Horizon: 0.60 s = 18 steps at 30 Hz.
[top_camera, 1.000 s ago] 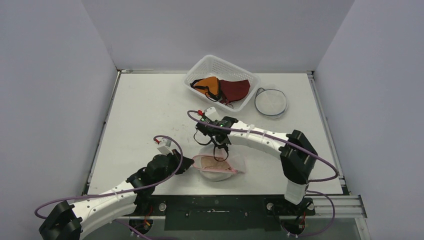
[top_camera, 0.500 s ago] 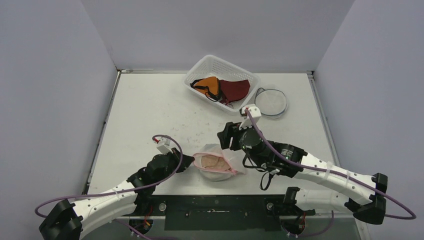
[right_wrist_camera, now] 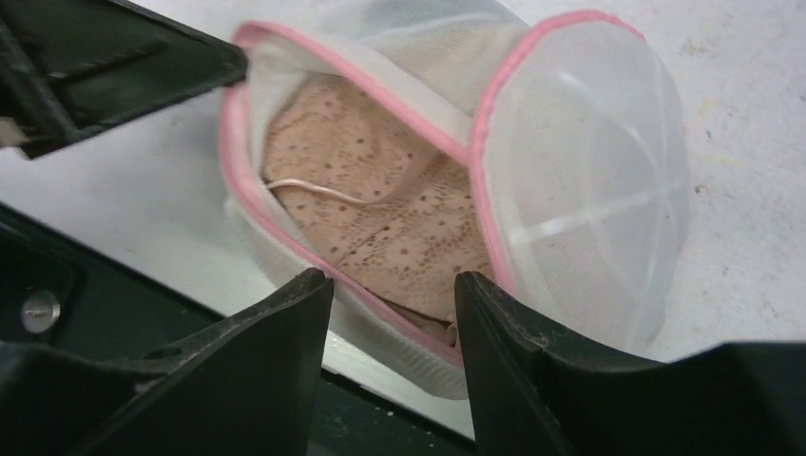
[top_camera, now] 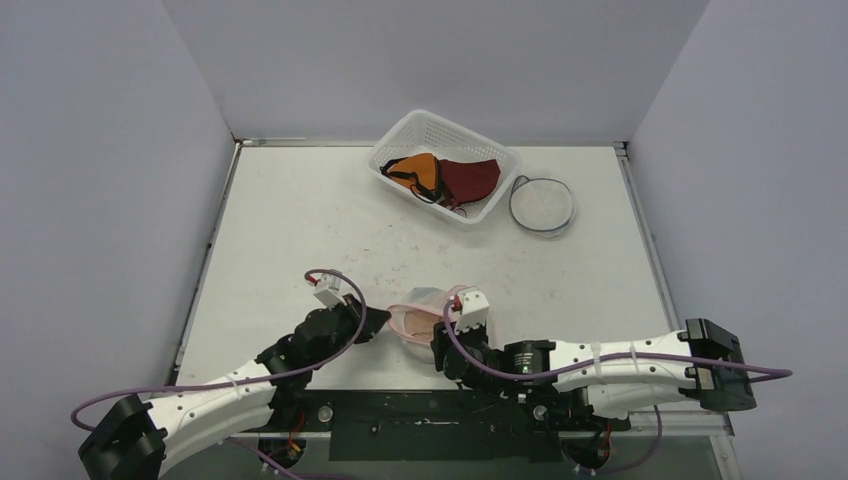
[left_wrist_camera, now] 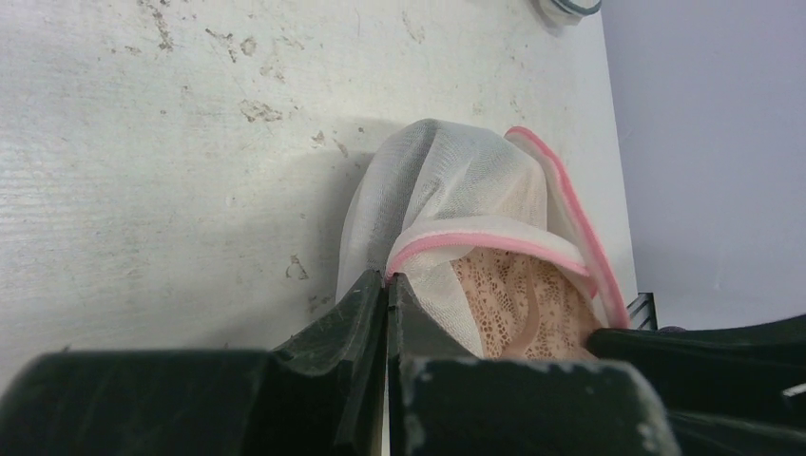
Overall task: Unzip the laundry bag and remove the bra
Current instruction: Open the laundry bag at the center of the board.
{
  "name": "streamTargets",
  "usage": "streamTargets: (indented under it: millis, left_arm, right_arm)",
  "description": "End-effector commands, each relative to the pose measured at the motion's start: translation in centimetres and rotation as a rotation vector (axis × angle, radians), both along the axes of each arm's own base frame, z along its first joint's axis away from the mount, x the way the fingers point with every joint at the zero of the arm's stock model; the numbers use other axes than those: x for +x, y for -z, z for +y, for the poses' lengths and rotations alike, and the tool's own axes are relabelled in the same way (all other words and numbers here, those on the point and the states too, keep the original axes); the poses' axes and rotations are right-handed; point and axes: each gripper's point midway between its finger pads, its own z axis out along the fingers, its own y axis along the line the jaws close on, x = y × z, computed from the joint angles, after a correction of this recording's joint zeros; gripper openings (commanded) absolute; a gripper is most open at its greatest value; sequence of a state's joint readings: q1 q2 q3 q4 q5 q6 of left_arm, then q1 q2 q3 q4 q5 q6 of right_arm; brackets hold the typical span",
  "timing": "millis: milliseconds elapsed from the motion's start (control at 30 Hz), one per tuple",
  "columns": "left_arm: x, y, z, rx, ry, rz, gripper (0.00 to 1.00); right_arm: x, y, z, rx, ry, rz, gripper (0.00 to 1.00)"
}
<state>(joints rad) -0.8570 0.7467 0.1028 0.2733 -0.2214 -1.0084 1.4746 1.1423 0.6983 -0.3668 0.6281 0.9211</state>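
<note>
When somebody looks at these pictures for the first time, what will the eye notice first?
The white mesh laundry bag with pink trim, lying open at the near edge of the table, with a beige lace bra showing inside. The left gripper is shut on its rim, and the right gripper stands open just before the opening. At the far side, a white basket holds orange and dark red garments.

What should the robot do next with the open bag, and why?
Probably ease the open right fingers into the white mesh laundry bag with pink trim and close on the beige lace bra: the bag's mouth gapes, the bra lies bare ahead of them, and the left fingers pinch its edge.
</note>
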Motion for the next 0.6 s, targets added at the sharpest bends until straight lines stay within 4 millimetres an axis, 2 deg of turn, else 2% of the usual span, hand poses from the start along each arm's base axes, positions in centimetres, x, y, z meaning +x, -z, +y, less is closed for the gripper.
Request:
streamTargets:
  millis: [0,167,367,467,567]
  left_arm:
    - [0.2,-2.0,-0.3,-0.048,0.006,-0.067,0.0]
    - [-0.7,-1.7,-0.5,-0.064,0.045,-0.065,0.0]
    - [-2.1,0.6,0.1,-0.037,0.073,-0.009,0.0]
    - [-2.5,1.2,0.4,-0.011,0.086,0.013,0.0]
    - [-3.0,0.9,0.2,0.009,0.121,0.019,0.0]
  right_arm:
    - [1.0,0.9,-1.6,0.072,0.12,-0.032,0.51]
    - [1.8,3.0,-3.8,0.022,0.191,-0.072,0.52]
    - [2.9,5.6,-5.5,0.023,0.225,-0.07,0.56]
    - [2.7,6.2,-6.1,0.041,0.235,-0.053,0.6]
    - [2.4,6.3,-6.4,0.052,0.222,-0.041,0.64]
